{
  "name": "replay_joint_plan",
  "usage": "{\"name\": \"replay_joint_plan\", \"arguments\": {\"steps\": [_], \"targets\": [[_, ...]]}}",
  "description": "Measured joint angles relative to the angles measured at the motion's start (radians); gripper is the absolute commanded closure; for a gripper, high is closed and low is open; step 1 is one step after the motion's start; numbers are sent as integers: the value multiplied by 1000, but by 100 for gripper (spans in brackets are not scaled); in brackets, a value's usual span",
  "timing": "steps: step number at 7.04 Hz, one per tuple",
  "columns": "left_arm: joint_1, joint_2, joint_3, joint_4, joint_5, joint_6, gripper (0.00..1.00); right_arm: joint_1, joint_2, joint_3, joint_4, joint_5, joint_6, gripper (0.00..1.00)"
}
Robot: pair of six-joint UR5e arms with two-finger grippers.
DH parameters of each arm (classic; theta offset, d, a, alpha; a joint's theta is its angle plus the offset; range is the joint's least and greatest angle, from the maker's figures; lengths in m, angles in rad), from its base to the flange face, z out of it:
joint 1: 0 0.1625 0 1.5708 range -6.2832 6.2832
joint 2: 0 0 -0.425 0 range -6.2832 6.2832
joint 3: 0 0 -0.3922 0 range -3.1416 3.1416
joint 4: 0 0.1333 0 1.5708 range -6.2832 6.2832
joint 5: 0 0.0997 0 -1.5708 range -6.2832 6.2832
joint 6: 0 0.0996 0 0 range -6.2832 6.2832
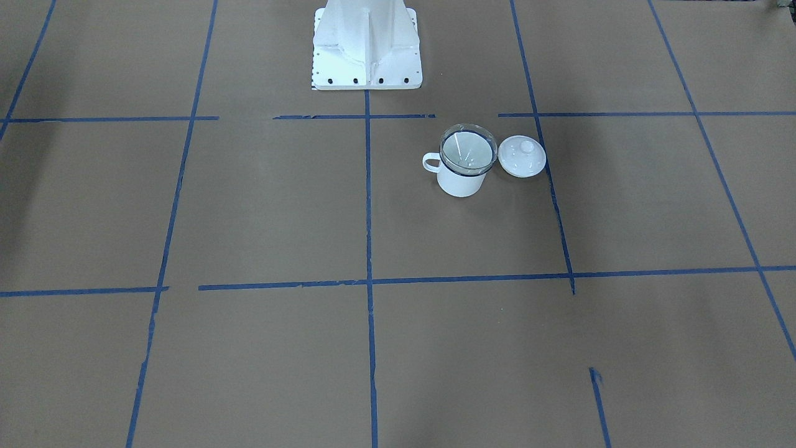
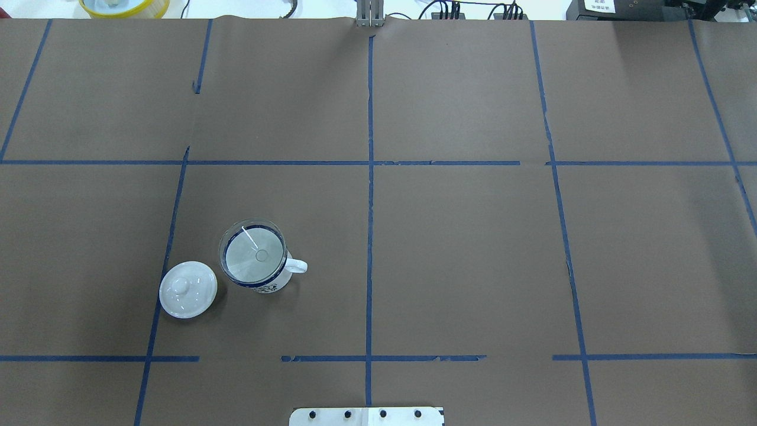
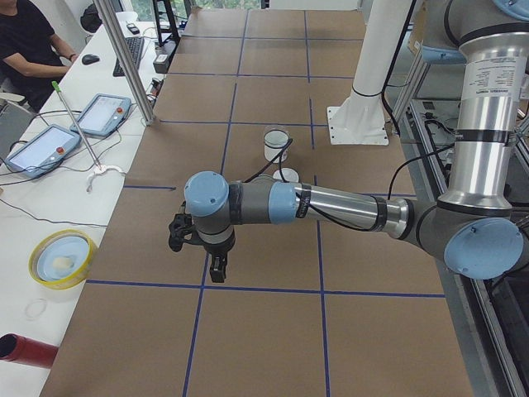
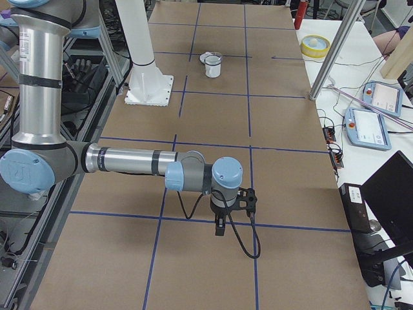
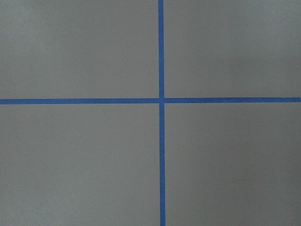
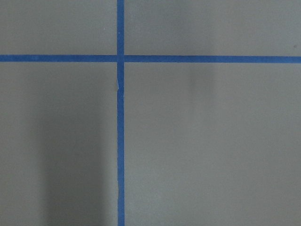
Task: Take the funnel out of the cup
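Note:
The white enamel cup (image 1: 459, 182) with a dark blue rim stands upright on the brown table. The clear funnel (image 1: 467, 151) sits in its mouth, bowl resting on the rim. Both show in the overhead view, cup (image 2: 271, 286) and funnel (image 2: 254, 255), left of centre. The left gripper (image 3: 216, 269) shows only in the exterior left view, far from the cup (image 3: 275, 147), pointing down over the table. The right gripper (image 4: 220, 227) shows only in the exterior right view, far from the cup (image 4: 213, 68). I cannot tell whether either is open or shut.
A white domed lid with knob (image 1: 522, 157) lies right beside the cup, also in the overhead view (image 2: 188, 289). A white stand is at the table edge. Blue tape lines grid the table. Both wrist views show only paper and tape.

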Motion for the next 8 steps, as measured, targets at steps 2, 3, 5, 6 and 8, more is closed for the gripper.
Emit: {"name": "replay_joint_plan", "arguments": {"steps": [2,3,5,6,8], "targets": [[0,0,-4,1,0,0,0,0,0,0,0,0,0,0],[-1,0,-6,1,1,-3,0,0,0,0,0,0,0,0],[-1,0,-12,-7,-1,-8,0,0,0,0,0,0,0,0],[-2,6,-15,-15,-2,-7,0,0,0,0,0,0,0,0],[8,18,-28,-70,-5,-16,0,0,0,-1,0,0,0,0]]}}
